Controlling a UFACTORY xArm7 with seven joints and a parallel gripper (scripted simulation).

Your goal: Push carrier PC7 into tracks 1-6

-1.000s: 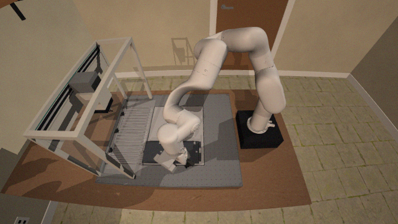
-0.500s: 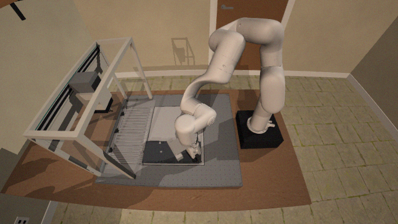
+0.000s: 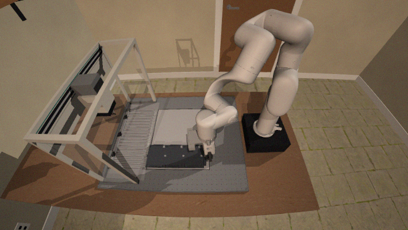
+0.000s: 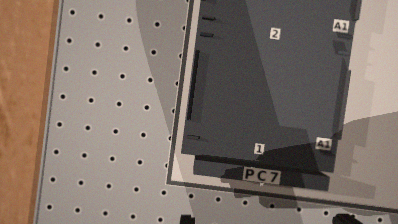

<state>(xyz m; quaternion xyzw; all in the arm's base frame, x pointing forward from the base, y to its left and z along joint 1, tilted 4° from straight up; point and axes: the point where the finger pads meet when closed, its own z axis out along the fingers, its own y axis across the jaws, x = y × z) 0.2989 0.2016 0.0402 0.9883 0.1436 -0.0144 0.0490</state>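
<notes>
On the grey perforated surface (image 3: 224,178), one dark rectangular carrier (image 4: 260,90); only the wrist view shows its PC7 label (image 4: 261,175); fingers (image 3: 209,156) released.

We see carrier PC7 (image 3: 175,156), a dark flat tray, lying level just right of the loading rails (image 3: 135,138), not yet in the tracks.

Carrier (image 4: 280,95) reads PC7 (also 1, 2, A1).
</notes>
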